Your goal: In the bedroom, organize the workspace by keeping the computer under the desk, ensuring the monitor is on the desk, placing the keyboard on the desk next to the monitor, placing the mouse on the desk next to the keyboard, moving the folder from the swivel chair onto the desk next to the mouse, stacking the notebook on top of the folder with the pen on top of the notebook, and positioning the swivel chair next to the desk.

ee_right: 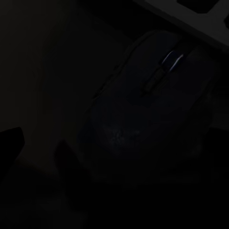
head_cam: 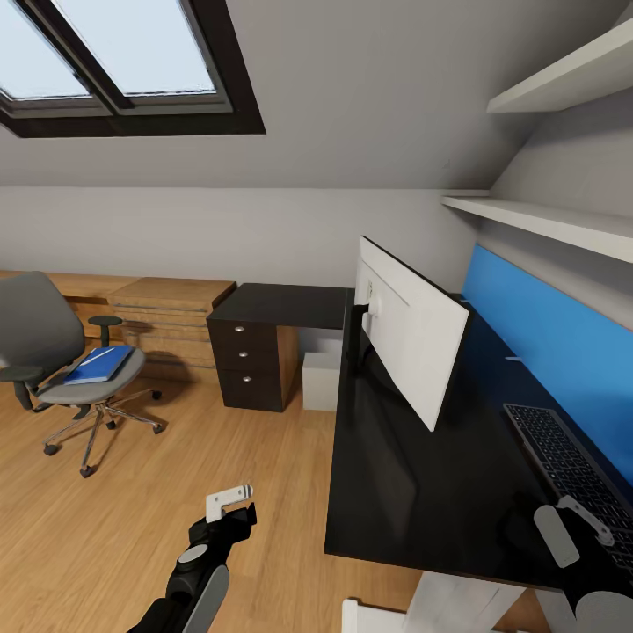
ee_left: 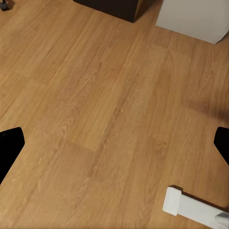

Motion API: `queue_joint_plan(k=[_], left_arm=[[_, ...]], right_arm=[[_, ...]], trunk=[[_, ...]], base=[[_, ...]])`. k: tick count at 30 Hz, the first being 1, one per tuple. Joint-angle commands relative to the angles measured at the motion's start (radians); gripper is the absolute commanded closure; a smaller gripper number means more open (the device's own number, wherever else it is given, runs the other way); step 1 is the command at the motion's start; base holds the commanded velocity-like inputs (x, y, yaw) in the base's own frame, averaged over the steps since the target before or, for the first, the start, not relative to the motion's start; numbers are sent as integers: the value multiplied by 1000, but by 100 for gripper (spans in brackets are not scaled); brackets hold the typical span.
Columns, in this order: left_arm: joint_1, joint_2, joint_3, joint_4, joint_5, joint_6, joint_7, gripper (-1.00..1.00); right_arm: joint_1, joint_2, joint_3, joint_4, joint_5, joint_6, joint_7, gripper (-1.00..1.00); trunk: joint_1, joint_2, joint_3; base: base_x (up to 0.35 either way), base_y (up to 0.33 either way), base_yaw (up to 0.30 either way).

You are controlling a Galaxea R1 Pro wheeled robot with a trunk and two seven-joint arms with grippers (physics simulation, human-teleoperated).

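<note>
Head view: The black counter (head_cam: 413, 492) runs along the right side of the room beneath a blue wall panel (head_cam: 563, 343). The monitor (head_cam: 413, 338) stands upright on the counter, its white back facing the camera. The keyboard (head_cam: 571, 462) lies on the counter beside the blue panel, near the monitor. The right tool (head_cam: 576, 527) hovers over the counter's near end, just beside the keyboard; whether it is open or closed cannot be told here. The left tool (head_cam: 233, 503) hangs over the wooden floor (head_cam: 176, 492), off the counter's edge, with nothing between its fingers. The swivel chair (head_cam: 66, 365) stands well apart from the counter, carrying the blue folder (head_cam: 98, 365) on its seat. A dark drawer unit (head_cam: 251, 365) stands at the far end, with a pale box, possibly the computer (head_cam: 321, 380), beside it on the floor.

Left wrist view: The left tool (ee_left: 114, 143) is spread wide, fingertips at the picture's two edges, over bare floor. A white bar (ee_left: 191, 207) lies on the floor.

Right wrist view: The picture is very dark. The mouse (ee_right: 143, 124) lies on the counter, close before the right tool, with the keyboard's edge (ee_right: 191, 19) beyond it. The fingers' spread cannot be told.
</note>
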Motion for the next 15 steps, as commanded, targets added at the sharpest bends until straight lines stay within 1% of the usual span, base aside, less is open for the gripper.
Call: queue_joint_plan(k=[1, 15], left_arm=[[-1, 0, -2, -1, 9, 2, 8, -100], [-1, 0, -1, -1, 9, 2, 8, -100]], right_arm=[[0, 0, -1, 2, -19, 4, -5, -100], [0, -1, -1, 2, -19, 4, -5, -100]], trunk=[[0, -1, -1], [0, -1, -1]], base=[[0, 0, 0], [0, 0, 0]])
